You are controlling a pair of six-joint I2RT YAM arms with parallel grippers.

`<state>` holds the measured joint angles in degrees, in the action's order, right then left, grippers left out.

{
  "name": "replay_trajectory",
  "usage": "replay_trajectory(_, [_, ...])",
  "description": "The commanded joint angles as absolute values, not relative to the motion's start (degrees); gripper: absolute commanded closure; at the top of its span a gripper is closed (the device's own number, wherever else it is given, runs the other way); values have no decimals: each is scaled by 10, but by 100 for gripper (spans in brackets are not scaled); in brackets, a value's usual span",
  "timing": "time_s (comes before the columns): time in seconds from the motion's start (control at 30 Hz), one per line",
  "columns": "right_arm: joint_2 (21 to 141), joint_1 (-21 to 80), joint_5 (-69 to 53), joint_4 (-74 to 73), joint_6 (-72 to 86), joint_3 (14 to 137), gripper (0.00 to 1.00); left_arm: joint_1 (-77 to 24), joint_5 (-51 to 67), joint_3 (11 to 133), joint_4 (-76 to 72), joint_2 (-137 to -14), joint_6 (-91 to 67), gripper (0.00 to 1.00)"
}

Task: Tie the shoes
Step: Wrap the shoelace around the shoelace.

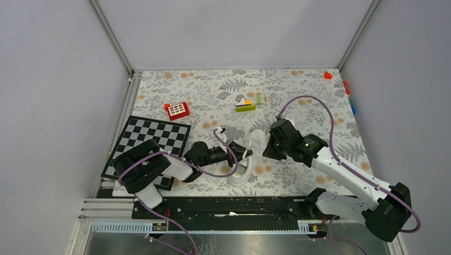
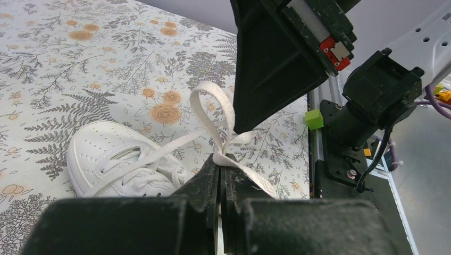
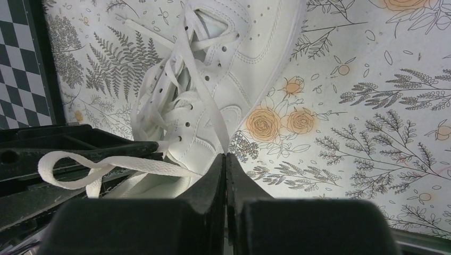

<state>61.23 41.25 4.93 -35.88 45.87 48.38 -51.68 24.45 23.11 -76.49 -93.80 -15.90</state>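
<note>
Chessboard [image 1: 154,139], red brick [image 1: 177,110], floral cloth [image 1: 314,90]

Table [image 1: 298,95]: grey cloth with a flower and fern print.
Near left: chessboard [image 1: 151,139], lying flat.
Near middle: white sneaker [image 1: 257,142].
Far side: red block [image 1: 177,110], coloured brick stack [image 1: 245,105], red piece [image 1: 328,75].

White-and-black arms [image 1: 345,171] carry black fingers [image 3: 210,196] and purple cables [image 1: 306,96].

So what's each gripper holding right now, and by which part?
Left gripper pinches the lace loop at its base, fingers shut. Right gripper pinches a lace strand coming off the sneaker.
</note>
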Motion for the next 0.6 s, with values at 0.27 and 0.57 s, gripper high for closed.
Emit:
replay_trajectory(0.27, [601,435,6,-401,461,506,100,-514,212,242,-822,-941,-168,100])
replay_trajectory(0.57, [609,457,-45,-365,472,507,76,-514,214,243,-822,-944,-173,100])
